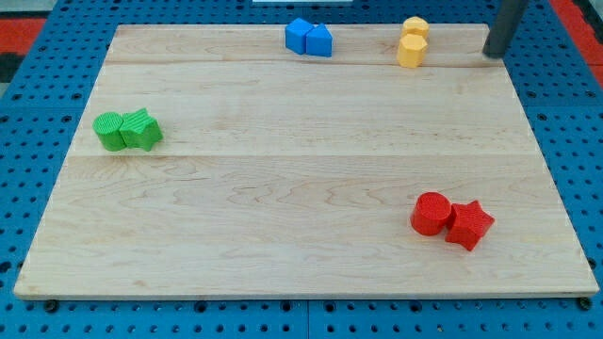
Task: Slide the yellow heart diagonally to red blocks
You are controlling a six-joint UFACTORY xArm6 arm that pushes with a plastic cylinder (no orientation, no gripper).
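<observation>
Two yellow blocks stand touching at the view's top right: a yellow hexagon and a yellow heart just above it. Two red blocks sit touching at the lower right: a red cylinder (431,213) and a red star (468,224). My tip (494,54) is at the top right edge of the board, to the right of the yellow heart with a gap between them, touching no block.
Two blue blocks, a cube-like one (299,35) and a triangle-like one (319,40), touch at the top middle. Two green blocks (127,130) touch at the left. The wooden board (283,169) lies on a blue pegboard.
</observation>
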